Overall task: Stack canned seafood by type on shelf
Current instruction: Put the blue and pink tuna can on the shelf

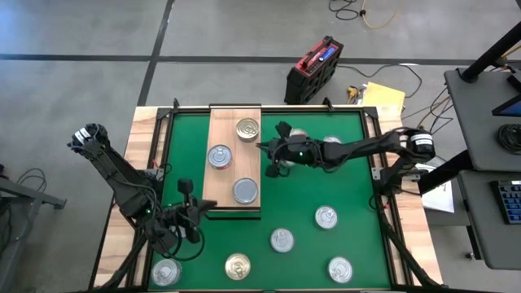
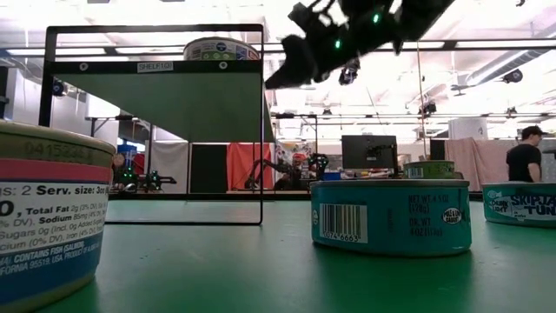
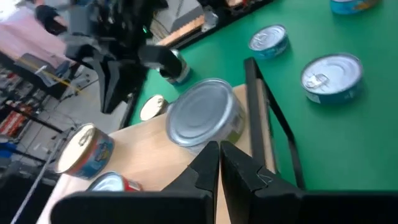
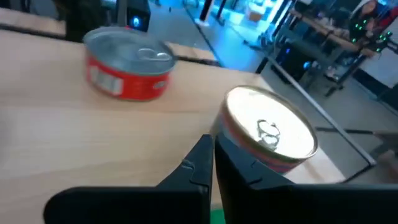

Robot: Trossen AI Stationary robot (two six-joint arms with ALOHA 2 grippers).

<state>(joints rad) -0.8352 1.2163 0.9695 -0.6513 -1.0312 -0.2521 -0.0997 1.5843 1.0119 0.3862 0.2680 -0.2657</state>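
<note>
The shelf (image 1: pixel 234 122) is a light wooden board raised on a black frame (image 2: pixel 261 122). Three cans stand on it: a gold-lidded can (image 1: pixel 247 129) (image 4: pixel 268 134), a red-walled can (image 1: pixel 219 155) (image 4: pixel 127 71) and a plain silver can (image 1: pixel 245 190) (image 3: pixel 205 113). My right gripper (image 1: pixel 262 147) (image 4: pixel 211 149) is shut at the board's right edge, just short of the gold-lidded can. My left gripper (image 1: pixel 212 204) (image 3: pixel 219 155) is shut at the board's near edge and points at the plain silver can without reaching it. Several more cans, such as (image 1: pixel 326 216), stand on the green mat.
Loose cans stand on the mat at the near side (image 1: pixel 282 239) (image 1: pixel 340 269) (image 1: pixel 238 266) (image 1: pixel 167 273) and behind the right arm (image 1: pixel 331 143). A teal can (image 2: pixel 391 216) stands mid-table. A red and black case (image 1: pixel 313 69) lies on the floor beyond. A person (image 2: pixel 524 161) stands far off.
</note>
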